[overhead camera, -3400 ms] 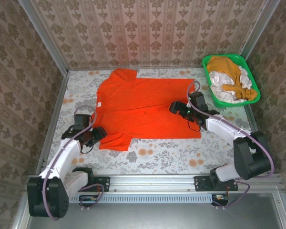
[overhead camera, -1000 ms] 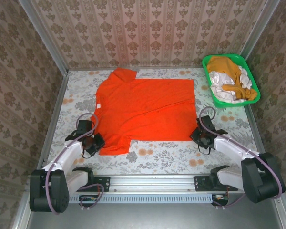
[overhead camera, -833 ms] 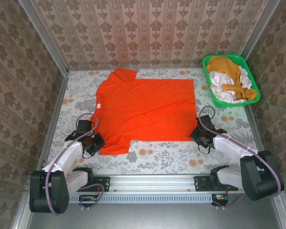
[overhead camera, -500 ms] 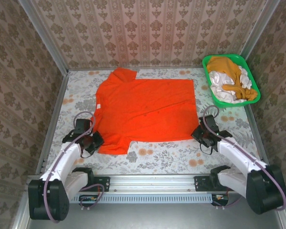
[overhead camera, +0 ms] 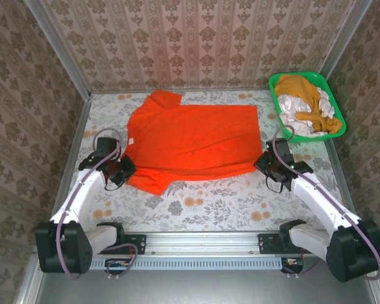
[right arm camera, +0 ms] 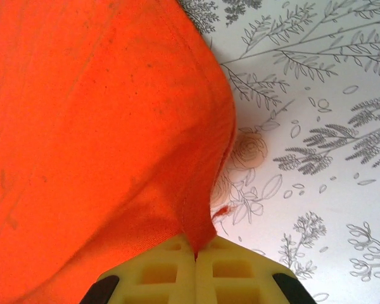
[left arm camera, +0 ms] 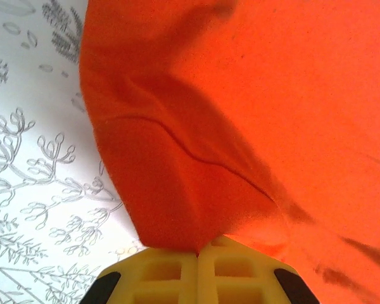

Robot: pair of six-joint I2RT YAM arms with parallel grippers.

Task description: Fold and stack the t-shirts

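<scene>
Top external, green basket (overhead camera: 272, 85), mustard t-shirt (overhead camera: 301, 88), white t-shirts (overhead camera: 296, 120) inside

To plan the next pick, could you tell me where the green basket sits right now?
In the top view the basket sits at the table's far right corner, right of the red shirt and beyond the right gripper.
</scene>
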